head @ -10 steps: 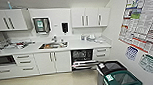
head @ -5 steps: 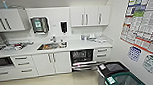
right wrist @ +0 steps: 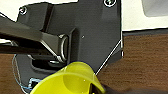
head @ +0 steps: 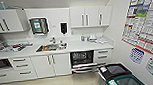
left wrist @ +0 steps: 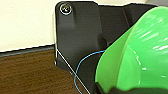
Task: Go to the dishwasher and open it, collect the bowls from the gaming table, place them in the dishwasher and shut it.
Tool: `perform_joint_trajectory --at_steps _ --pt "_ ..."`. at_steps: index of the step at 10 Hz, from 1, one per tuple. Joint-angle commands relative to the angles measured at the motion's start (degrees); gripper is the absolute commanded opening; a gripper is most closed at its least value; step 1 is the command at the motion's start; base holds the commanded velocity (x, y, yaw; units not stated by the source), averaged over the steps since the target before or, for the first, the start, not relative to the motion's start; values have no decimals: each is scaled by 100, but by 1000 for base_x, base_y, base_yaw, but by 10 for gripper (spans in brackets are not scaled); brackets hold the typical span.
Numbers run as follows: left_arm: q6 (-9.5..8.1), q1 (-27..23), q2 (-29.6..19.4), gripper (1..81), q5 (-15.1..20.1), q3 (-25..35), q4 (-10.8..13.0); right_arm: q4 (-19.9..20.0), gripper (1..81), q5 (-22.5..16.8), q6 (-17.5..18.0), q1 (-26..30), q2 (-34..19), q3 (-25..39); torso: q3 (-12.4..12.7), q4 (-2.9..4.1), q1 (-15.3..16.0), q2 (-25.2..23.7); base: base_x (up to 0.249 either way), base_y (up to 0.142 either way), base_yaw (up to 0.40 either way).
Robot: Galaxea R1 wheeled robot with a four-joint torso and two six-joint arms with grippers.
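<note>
A lime green bowl (left wrist: 135, 55) was seen large and close against the left pincer in the left wrist view, and a yellow bowl (right wrist: 71, 80) likewise close against the right pincer in the right wrist view; each was judged to be carried that way so it could be brought to the dishwasher (head: 82, 60), though whether either pincer was clenched on its bowl could not be told, the fingers being unclear. Below both pincers a dark wood-grain floor (left wrist: 27, 75) met a pale wall at a dark skirting. Ahead of the pincers and well apart from them, the dishwasher stood under the white surface (head: 75, 46), its door already lowered and the wire racks exposed, presumably left so for loading. A sink (head: 51, 47) was set into the surface beside it, with white cabinets (head: 90, 16) above and drawers (head: 102, 55) alongside. Posters (head: 144, 20) covered the wall beyond the right pincer, and two bins (head: 116, 70) stood near the open door.
</note>
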Motion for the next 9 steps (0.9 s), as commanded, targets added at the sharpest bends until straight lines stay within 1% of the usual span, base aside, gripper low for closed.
perform_joint_trajectory --at_steps 1,9 --pt "13 -222 -8 10 197 -12 -3 -34 10 -285 -35 149 -53 -24 0 0 1 0 114 0 0" --pt "13 -213 -26 10 197 -12 -3 -42 10 -329 -79 159 -44 -33 0 0 1 0 105 0 0"
